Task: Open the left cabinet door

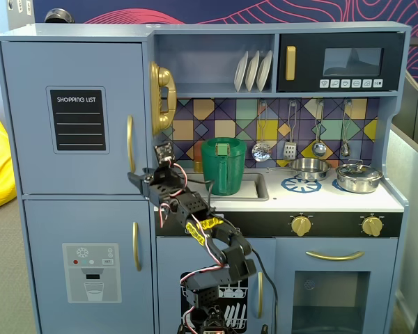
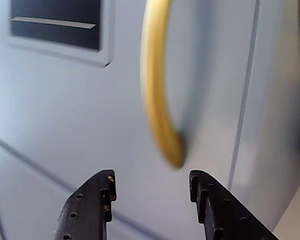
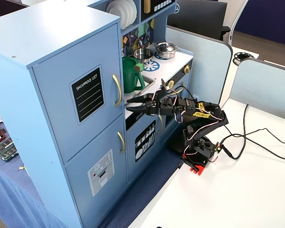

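Note:
The left cabinet door (image 1: 76, 118) is grey-blue, with a black "SHOPPING LIST" panel (image 1: 77, 120) and a curved gold handle (image 1: 130, 144). It is shut flush with the cabinet. It also shows in the other fixed view (image 3: 76, 95) with its handle (image 3: 117, 90). My gripper (image 1: 135, 179) is open and empty, just below the handle's lower end and close to the door face (image 3: 131, 104). In the wrist view the handle (image 2: 157, 85) ends just above the gap between my two black fingertips (image 2: 151, 182). Nothing is between the jaws.
Below is the door with the grey water-dispenser panel (image 1: 90, 271) and its own gold handle (image 1: 136, 245). A green pitcher (image 1: 223, 165) stands in the sink beside my arm. A gold phone (image 1: 161, 97) hangs on the cabinet side. Cables (image 3: 256, 137) lie on the white table.

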Controlling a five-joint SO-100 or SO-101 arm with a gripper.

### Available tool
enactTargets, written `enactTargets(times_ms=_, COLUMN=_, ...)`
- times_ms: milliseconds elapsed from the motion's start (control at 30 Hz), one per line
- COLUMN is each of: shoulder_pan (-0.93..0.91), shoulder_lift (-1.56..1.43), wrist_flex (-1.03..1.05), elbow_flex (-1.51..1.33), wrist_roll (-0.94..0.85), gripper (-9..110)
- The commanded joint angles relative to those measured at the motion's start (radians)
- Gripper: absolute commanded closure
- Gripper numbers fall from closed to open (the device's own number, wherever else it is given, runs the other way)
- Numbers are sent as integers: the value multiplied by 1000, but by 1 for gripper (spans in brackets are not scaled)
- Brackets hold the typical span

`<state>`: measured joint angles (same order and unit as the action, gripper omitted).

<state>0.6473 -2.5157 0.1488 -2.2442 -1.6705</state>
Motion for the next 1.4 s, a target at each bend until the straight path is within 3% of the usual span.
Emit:
enactTargets(times_ms=0, shoulder_pan=-44, shoulder_lift=77, wrist_flex=-44, elbow_flex=156, wrist_roll=8, gripper=88)
enactTargets(times_ms=433, shoulder_pan=28, shoulder_lift=244, wrist_flex=-61, elbow_flex=387, wrist_roll=-66, gripper=87)
enactTargets(times_ms=667, shoulder_pan=181, shoulder_lift=247, wrist_flex=-60, elbow_flex=417, wrist_roll=-155, gripper=87)
enactTargets(times_ms=1167, shoulder_pan=385, shoulder_lift=55, wrist_flex=67, elbow_flex=336, wrist_roll=-216, gripper=87)
enactTargets(times_ms=1367, shoulder_pan=364, shoulder_lift=-110, wrist_flex=150, elbow_flex=258, wrist_roll=-206, gripper=87)
